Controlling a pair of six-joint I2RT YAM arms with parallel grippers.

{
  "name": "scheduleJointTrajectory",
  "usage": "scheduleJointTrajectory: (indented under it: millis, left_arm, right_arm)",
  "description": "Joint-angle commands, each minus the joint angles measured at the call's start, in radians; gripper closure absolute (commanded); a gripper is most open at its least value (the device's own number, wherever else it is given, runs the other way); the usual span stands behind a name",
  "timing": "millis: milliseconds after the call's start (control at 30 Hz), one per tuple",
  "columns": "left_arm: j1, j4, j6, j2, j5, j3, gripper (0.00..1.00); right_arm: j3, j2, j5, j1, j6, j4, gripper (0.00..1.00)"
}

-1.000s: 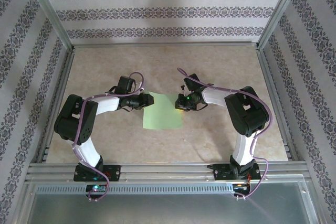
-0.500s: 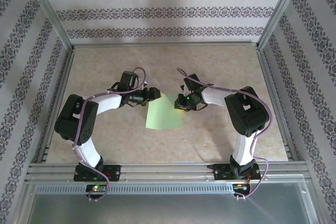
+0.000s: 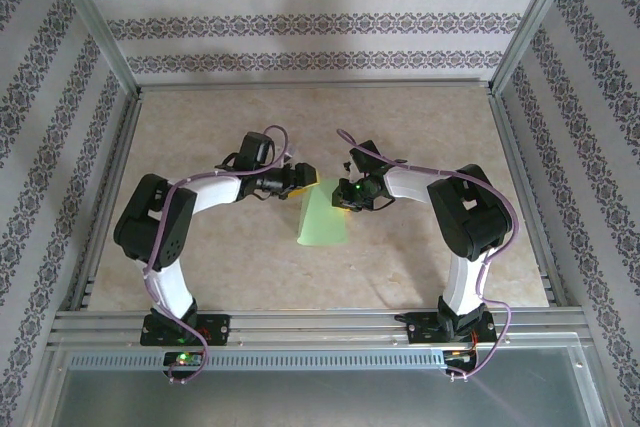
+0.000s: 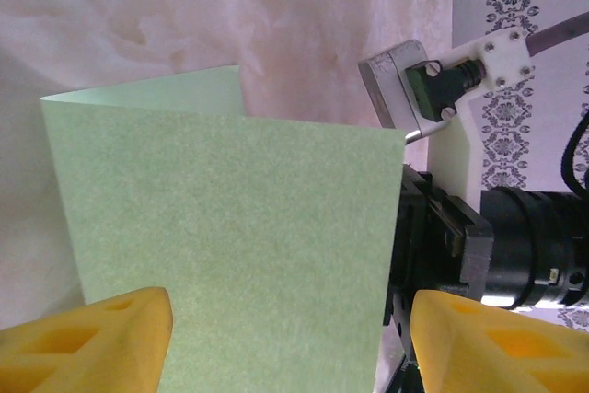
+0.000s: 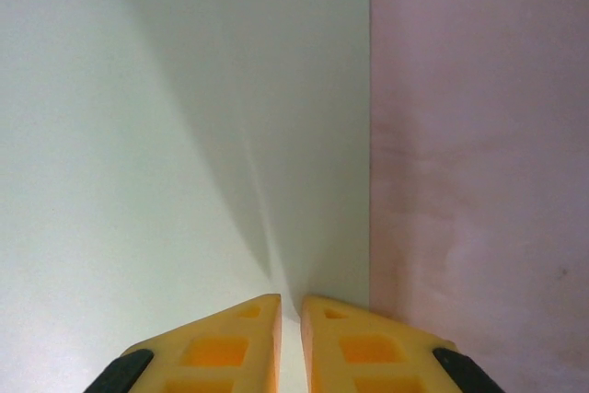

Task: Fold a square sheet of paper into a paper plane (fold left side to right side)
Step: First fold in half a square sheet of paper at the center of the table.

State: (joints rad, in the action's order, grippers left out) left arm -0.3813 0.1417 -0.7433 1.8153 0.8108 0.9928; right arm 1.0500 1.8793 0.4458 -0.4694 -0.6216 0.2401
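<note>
The square sheet of paper (image 3: 326,219) is light green and lies mid-table. Its left side is raised and swung toward the right, so from above it looks narrow. My left gripper (image 3: 303,178) hovers at the sheet's far left corner. In the left wrist view the lifted flap (image 4: 230,246) stands broadside between the yellow fingers (image 4: 92,338), which are wide apart; the left gripper (image 4: 293,306) is open. My right gripper (image 3: 346,196) is at the sheet's right edge. In the right wrist view its jaws (image 5: 291,306) are closed on the paper (image 5: 166,135), and a soft ridge runs up to them.
The beige tabletop (image 3: 430,117) is fenced by aluminium rails (image 3: 520,187) and patterned walls. The right arm's wrist and camera mount (image 4: 433,89) sit close beside the flap in the left wrist view. Bare table (image 5: 479,181) lies right of the sheet's edge.
The left gripper moved right and away from the base, carrying the paper's left side up and over. Its jaws have opened. From above the sheet has narrowed. The right gripper held still.
</note>
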Motion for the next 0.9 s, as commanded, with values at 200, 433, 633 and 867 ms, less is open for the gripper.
scheduleJointTrajectory:
  millis: [200, 433, 633, 867]
  left_arm:
    - [-0.039, 0.016, -0.013, 0.065, -0.025, 0.058, 0.31]
    - [-0.039, 0.019, -0.015, 0.082, -0.067, 0.063, 0.34]
    - [-0.04, 0.023, -0.022, 0.099, -0.08, 0.071, 0.36]
    - [-0.039, 0.019, -0.021, 0.105, -0.08, 0.071, 0.37]
  right_arm:
    - [-0.018, 0.018, -0.024, -0.012, 0.006, 0.0, 0.82]
    - [-0.02, -0.003, -0.001, -0.012, -0.011, -0.03, 0.84]
    - [-0.013, -0.025, 0.002, -0.012, -0.023, -0.041, 0.86]
    - [-0.006, -0.044, -0.001, -0.012, -0.028, -0.04, 0.86]
